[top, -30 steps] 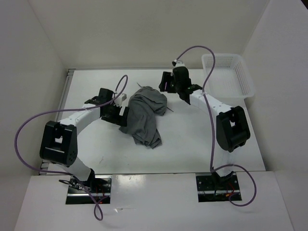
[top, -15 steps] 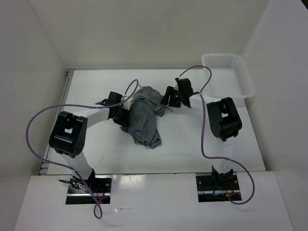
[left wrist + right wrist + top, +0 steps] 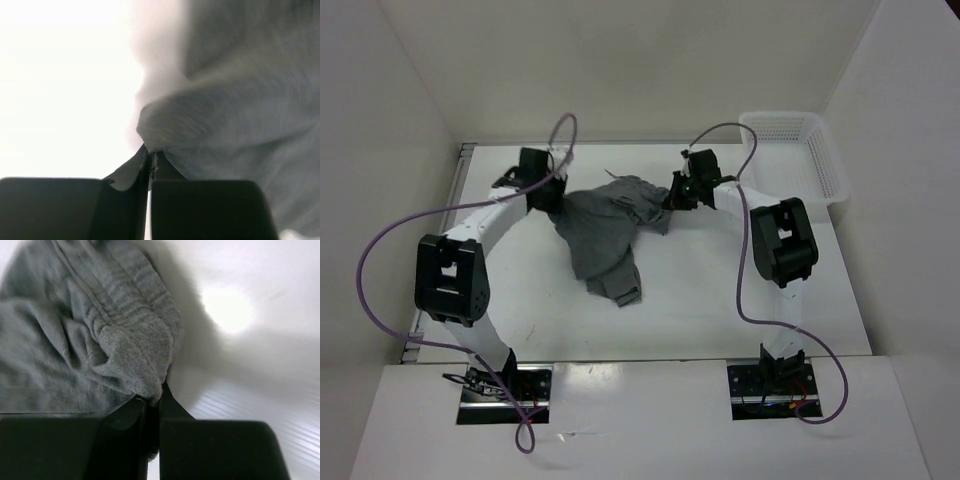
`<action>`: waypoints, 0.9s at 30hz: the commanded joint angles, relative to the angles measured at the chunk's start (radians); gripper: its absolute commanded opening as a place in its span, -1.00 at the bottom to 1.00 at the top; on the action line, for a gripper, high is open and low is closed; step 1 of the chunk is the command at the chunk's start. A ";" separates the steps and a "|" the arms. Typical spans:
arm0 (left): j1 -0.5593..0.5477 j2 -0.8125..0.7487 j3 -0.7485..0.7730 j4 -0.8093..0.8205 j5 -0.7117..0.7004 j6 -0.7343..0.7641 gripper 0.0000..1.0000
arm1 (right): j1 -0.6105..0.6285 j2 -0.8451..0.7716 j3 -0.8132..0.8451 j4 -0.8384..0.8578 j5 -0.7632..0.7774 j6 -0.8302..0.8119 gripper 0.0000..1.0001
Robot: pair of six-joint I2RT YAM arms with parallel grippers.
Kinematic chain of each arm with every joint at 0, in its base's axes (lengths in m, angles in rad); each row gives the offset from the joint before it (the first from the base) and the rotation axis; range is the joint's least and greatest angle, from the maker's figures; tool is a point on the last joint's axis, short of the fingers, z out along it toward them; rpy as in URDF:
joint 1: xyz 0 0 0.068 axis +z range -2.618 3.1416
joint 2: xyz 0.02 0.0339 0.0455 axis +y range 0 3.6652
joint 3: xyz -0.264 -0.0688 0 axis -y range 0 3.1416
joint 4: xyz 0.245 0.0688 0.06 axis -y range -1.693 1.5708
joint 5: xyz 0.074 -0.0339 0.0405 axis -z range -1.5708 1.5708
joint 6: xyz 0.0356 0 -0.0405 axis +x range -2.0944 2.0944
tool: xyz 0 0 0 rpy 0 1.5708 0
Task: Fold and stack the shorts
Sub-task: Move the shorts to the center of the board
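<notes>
Grey shorts [image 3: 603,228] span between hands, long axis left-right; left hand [image 3: 553,197] and right hand [image 3: 672,198] each clenched on an opposite edge.

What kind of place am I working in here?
Probably a lab robot cell, not a home: plain white walls box in a white table carrying the shorts and a mesh basket.

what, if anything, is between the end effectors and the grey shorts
Nothing visible. The left end effector and the right end effector are each shut on an edge of the plain mid-grey soft fabric shorts, with the cloth pinched between their fingers. The white plastic mesh basket stands apart, off to the right.
</notes>
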 commanded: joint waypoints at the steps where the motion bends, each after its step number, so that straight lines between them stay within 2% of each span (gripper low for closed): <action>1: 0.112 -0.090 0.224 0.032 -0.133 0.004 -1.00 | -0.045 -0.203 0.144 -0.062 0.198 -0.124 -1.00; 2: 0.132 -0.090 0.322 0.032 -0.142 0.004 -1.00 | -0.045 -0.237 0.195 -0.062 0.275 -0.155 -1.00; 6: 0.181 -0.104 0.469 0.023 -0.165 0.004 -1.00 | -0.018 -0.346 0.324 -0.106 0.371 -0.291 -1.00; 8: 0.181 -0.145 0.469 -0.003 -0.175 0.004 -1.00 | -0.008 -0.401 0.338 -0.117 0.409 -0.316 -1.00; 10: 0.172 -0.185 0.431 -0.058 -0.175 0.004 -1.00 | 0.005 -0.453 0.278 -0.117 0.430 -0.343 -1.00; 11: 0.161 -0.203 0.406 -0.075 -0.175 0.004 -1.00 | 0.028 -0.481 0.249 -0.117 0.472 -0.356 -0.93; 13: 0.147 -0.277 0.280 -0.107 -0.175 0.004 -1.00 | 0.063 -0.564 0.141 -0.129 0.506 -0.382 -0.77; 15: 0.120 -0.329 0.176 -0.130 -0.175 0.004 -0.98 | 0.116 -0.622 0.020 -0.160 0.468 -0.391 -0.46; 16: 0.120 -0.378 0.124 -0.162 -0.161 0.004 -0.98 | 0.132 -0.637 -0.025 -0.169 0.422 -0.374 -0.23; 17: 0.120 -0.407 0.001 -0.162 -0.152 0.004 -0.89 | 0.172 -0.651 -0.115 -0.178 0.327 -0.361 0.42; 18: 0.107 -0.468 -0.067 -0.173 -0.152 0.004 -0.80 | 0.195 -0.676 -0.159 -0.179 0.299 -0.351 0.59; 20: 0.075 -0.528 -0.199 -0.173 -0.139 0.004 -0.58 | 0.231 -0.708 -0.281 -0.163 0.262 -0.287 0.62; 21: 0.063 -0.580 -0.308 -0.182 -0.123 0.004 -0.53 | 0.231 -0.732 -0.327 -0.110 0.242 -0.247 0.62; 24: 0.054 -0.622 -0.404 -0.213 -0.077 0.004 -0.40 | 0.196 -0.851 -0.485 -0.015 0.200 -0.114 0.62; 27: 0.054 -0.622 -0.468 -0.236 -0.076 0.004 -0.05 | 0.196 -0.891 -0.536 0.015 0.275 -0.071 0.56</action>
